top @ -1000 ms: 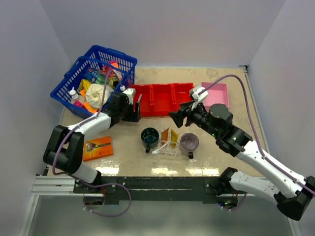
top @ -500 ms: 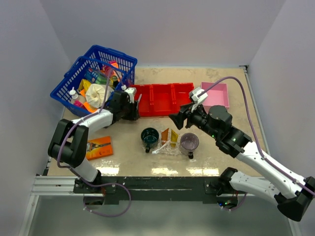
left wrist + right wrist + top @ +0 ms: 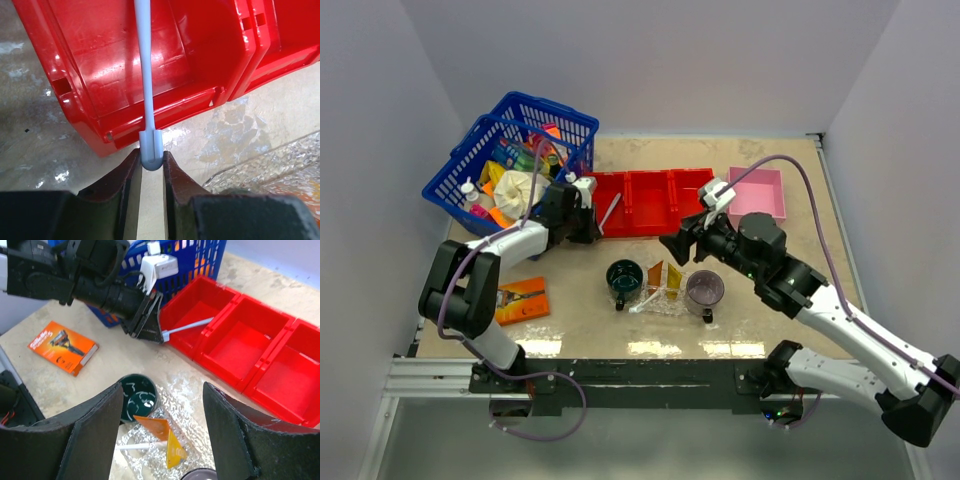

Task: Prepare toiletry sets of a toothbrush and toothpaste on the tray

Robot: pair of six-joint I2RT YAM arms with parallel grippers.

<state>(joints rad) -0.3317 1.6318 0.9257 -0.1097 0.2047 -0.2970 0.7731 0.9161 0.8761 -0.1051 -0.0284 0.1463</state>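
Observation:
My left gripper (image 3: pixel 596 222) is shut on the end of a white toothbrush (image 3: pixel 146 75), which points over the left compartment of the red bin (image 3: pixel 195 65); it also shows in the top view (image 3: pixel 608 213) and the right wrist view (image 3: pixel 186 327). The clear bumpy tray (image 3: pixel 665 297) lies at the table's middle and holds an orange tube (image 3: pixel 155 426), a yellow-orange tube (image 3: pixel 174 450) and a second white toothbrush (image 3: pixel 140 445). My right gripper (image 3: pixel 672 243) is open and empty above the tray.
A dark green cup (image 3: pixel 624 279) stands left of the tray, a purple cup (image 3: pixel 705 289) right of it. A blue basket (image 3: pixel 510 160) of items sits at back left, a pink box (image 3: pixel 760 192) at back right. An orange razor pack (image 3: pixel 519 299) lies at front left.
My left gripper has closed on the toothbrush at the red bin's left compartment. My right arm has moved down a little.

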